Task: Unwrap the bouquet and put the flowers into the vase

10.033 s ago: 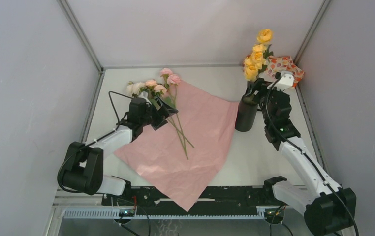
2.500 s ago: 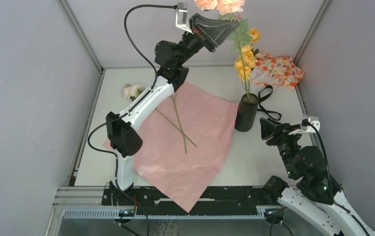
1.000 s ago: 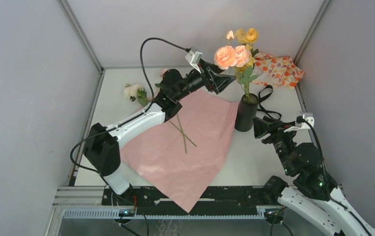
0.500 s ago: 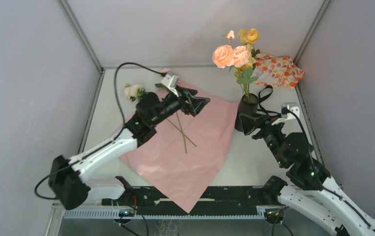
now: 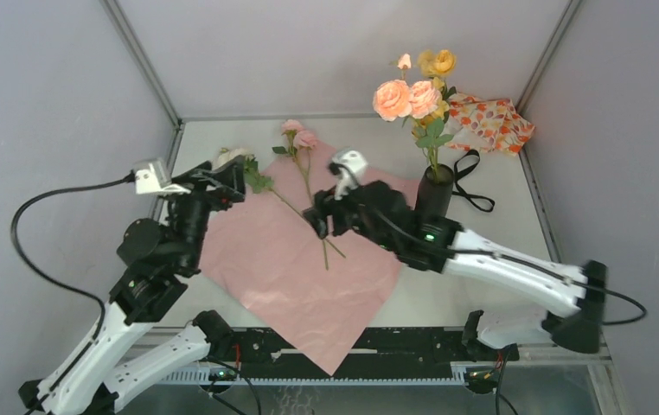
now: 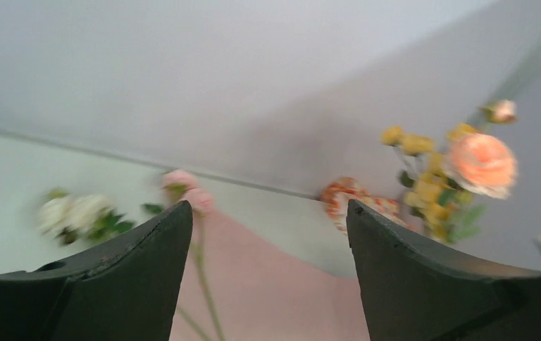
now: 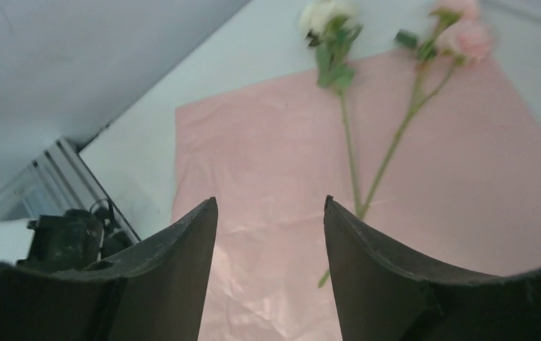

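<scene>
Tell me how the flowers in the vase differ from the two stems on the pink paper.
The vase flowers stand upright in the black vase; the two stems lie flat on the pink paper. The vase flowers are peach and yellow; the two stems bear pink and cream heads. Both have thin green stalks with leaves.

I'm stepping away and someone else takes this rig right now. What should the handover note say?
Left hand: open, empty, raised high above the table.
Right hand: open, empty, over the pink paper near where the two loose stems cross.
Done: bouquet unwrapped; peach and yellow flowers stand in the vase.
Left: the cream rose and the pink roses lie on the paper; both go into the vase.
</scene>
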`<state>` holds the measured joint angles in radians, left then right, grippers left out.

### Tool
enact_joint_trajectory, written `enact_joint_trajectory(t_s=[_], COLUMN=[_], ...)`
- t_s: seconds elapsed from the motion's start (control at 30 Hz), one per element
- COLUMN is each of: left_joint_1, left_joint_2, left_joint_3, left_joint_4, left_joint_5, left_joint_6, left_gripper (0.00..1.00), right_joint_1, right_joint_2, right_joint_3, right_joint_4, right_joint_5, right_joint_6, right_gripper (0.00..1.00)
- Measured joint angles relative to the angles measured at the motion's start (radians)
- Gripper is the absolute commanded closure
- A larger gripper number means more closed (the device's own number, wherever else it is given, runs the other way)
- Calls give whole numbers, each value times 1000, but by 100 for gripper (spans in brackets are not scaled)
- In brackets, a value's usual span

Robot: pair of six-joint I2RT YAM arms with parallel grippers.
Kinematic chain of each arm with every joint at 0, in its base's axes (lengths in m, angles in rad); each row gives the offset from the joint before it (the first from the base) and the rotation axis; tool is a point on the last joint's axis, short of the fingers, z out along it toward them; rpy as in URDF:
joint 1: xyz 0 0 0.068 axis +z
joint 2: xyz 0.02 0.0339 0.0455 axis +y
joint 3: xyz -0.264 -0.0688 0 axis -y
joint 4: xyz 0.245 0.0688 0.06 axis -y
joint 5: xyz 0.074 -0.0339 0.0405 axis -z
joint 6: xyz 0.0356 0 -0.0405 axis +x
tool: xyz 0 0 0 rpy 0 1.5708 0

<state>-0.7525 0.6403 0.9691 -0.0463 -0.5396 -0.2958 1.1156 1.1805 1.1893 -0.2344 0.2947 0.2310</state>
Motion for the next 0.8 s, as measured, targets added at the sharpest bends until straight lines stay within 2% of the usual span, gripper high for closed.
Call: enact_joint_trajectory(t_s=[0.13, 0.2, 0.37, 0.5, 0.63, 0.8], left_joint_1=[0, 0, 0, 0, 0, 0], left_joint_2=[-86, -127, -190, -194, -199, -204], left_joint_3=[0, 0, 0, 0, -8, -29], left_joint_4=[-122, -168, -258, -321, -367, -399], left_joint_5=[-201, -274, -360, -373, -373, -373], left_joint_6=[-18, -26, -57, -83, -101, -117], left_gripper=[14, 14, 14, 14, 14, 14], right_joint_1=[-14, -36, -84, -109, -148, -216], right_joint_2=[286, 455, 822, 1059, 1224, 1296], right_joint_3=[187, 338, 686, 947, 1117, 1153], right_joint_4=[-110, -198, -357, -470, -531, -563], right_joint_5=[-92, -149, -236, -269, -315, -348], right_joint_6=[23, 39, 45, 39, 40, 40], right_gripper=[40, 40, 40, 39, 39, 39])
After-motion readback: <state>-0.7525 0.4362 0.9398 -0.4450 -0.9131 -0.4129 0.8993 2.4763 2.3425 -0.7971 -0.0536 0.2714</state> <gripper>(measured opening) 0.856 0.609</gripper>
